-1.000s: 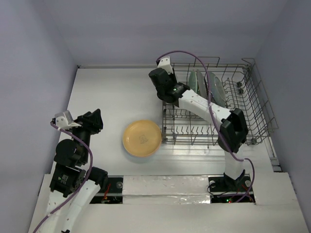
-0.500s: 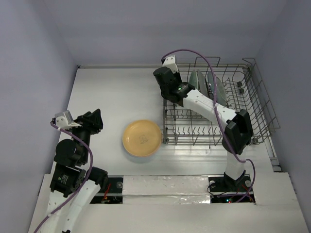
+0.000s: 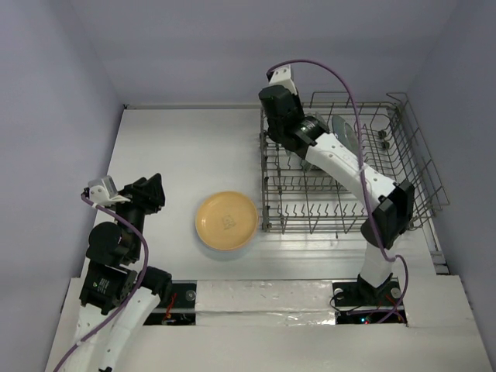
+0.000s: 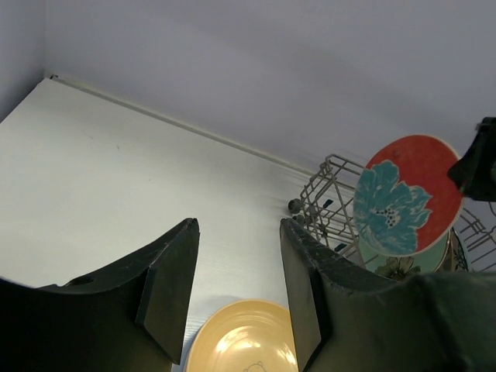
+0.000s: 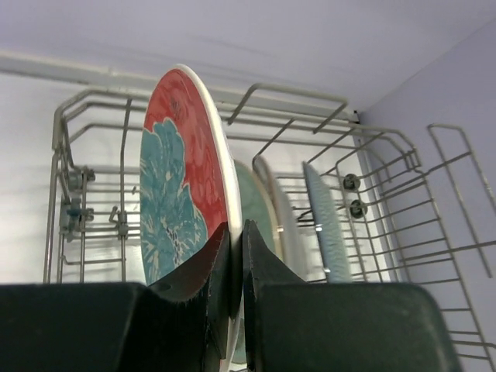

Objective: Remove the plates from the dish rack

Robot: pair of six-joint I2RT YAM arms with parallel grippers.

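The grey wire dish rack [image 3: 419, 167] stands at the right. My right gripper [image 5: 236, 229] is shut on the rim of the red-and-teal floral plate [image 5: 182, 178] and holds it upright above the rack's left end. In the top view that gripper [image 3: 288, 133] hides the plate. The left wrist view shows the floral plate [image 4: 403, 198] raised over the rack [image 4: 325, 203]. A mint green plate [image 5: 260, 203] and a pale blue plate [image 5: 325, 221] stand in the tines behind it. The yellow-orange plate [image 3: 225, 220] lies flat on the table left of the rack. My left gripper [image 4: 236, 294] is open and empty, well left of it.
The rack's raised wire side [image 5: 457, 201] and small wheels [image 5: 353, 194] lie beyond the standing plates. The back wall runs just behind the rack. White table [image 3: 178, 147] stretches between my left arm [image 3: 124, 225] and the rack.
My right gripper has risen and moved back and to the right over the rack, carrying the floral plate up out of the tines. The left arm has not moved.
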